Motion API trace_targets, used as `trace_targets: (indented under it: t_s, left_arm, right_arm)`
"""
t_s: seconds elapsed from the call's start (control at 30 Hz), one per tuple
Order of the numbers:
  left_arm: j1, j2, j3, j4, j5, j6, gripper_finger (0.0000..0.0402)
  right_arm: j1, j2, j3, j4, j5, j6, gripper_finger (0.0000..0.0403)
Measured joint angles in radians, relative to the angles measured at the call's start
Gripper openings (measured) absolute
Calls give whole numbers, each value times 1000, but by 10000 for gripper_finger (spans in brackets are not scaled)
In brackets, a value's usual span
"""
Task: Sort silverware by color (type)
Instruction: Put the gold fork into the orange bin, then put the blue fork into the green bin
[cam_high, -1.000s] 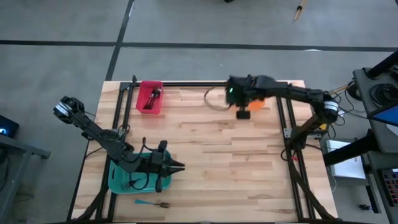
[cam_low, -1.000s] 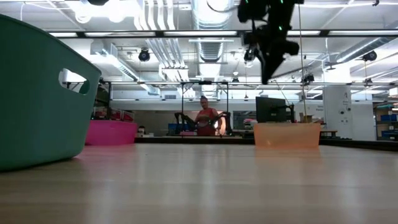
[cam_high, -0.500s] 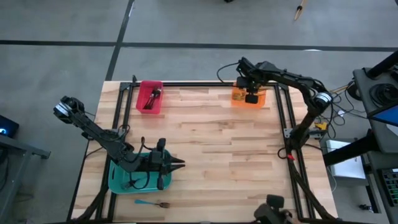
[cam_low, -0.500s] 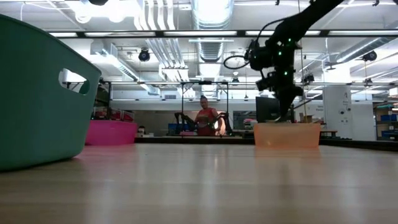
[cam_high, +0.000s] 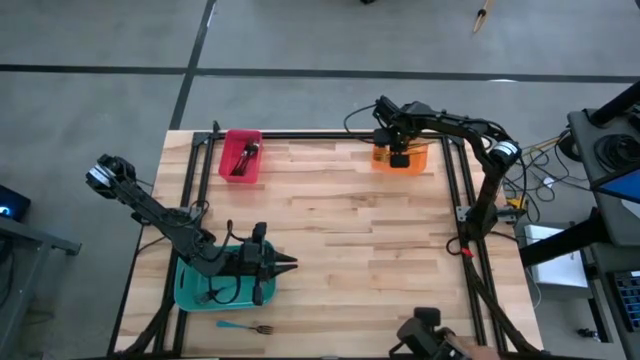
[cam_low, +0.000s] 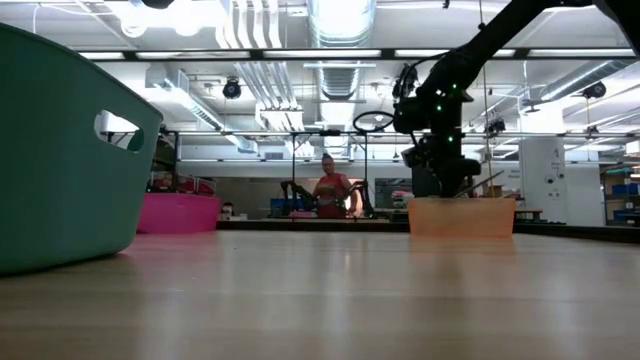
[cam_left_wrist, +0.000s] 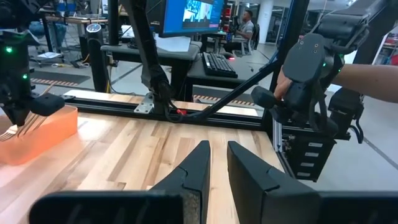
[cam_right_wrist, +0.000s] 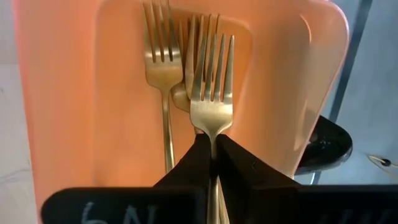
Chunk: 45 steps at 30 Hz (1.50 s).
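Pale wooden planks make up the tabletop, and three plastic bins sit on it: a teal tub at the near left corner, a red one at the far edge toward the left, and a translucent orange one at the far edge toward the right. Over that orange bin hangs the right gripper, its two dark fingers pinched tight on the neck of a gold metal fork, tines pointing down into the bin, where at least two more gold forks already lie. The left gripper waits over the teal tub with only a narrow slit between its fingers and nothing in them. One blue-handled fork lies alone on the bare wood by the near edge, just beside the teal tub, and dark grey cutlery shows in the red bin. To my eye these forks are light, rigid and slick, so a flat one on the planks would tend to skid or pivot. I would take the blue one across the narrow handle near its middle, squarely from above, since a grip out by the tines would let it swing.
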Motion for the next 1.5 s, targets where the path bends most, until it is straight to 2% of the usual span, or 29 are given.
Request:
trace_targets:
  t_s: [0.37, 0.47, 0.67, 0.83, 0.97, 1.13, 1.3, 1.5]
  left_arm:
    - [0, 0, 0, -2, 1, 3, 37]
    - [0, 0, 0, -2, 1, 3, 37]
    - [0, 0, 0, -24, 2, -36, 37]
    - [-2, 0, 0, -100, 10, -165, 37]
    - [-1, 0, 0, -148, 103, -278, 37]
    - [-4, 0, 43, -259, 214, -376, 36]
    - [-15, 7, 148, -522, 294, -486, 36]
    - [-60, 70, 302, -820, 390, -581, 36]
  right_arm:
    - [0, 0, 2, 9, -13, 47, 75]
    - [1, -6, 20, 6, -13, 106, 86]
    - [9, -59, 52, 6, -14, 278, 86]
    - [48, -153, 52, 13, -76, 409, 69]
    - [111, -242, 46, 69, -166, 510, 59]
    - [243, -356, 18, 200, -189, 580, 60]
    - [397, -444, -27, 297, -186, 621, 59]
    - [575, -491, -73, 360, -81, 651, 58]
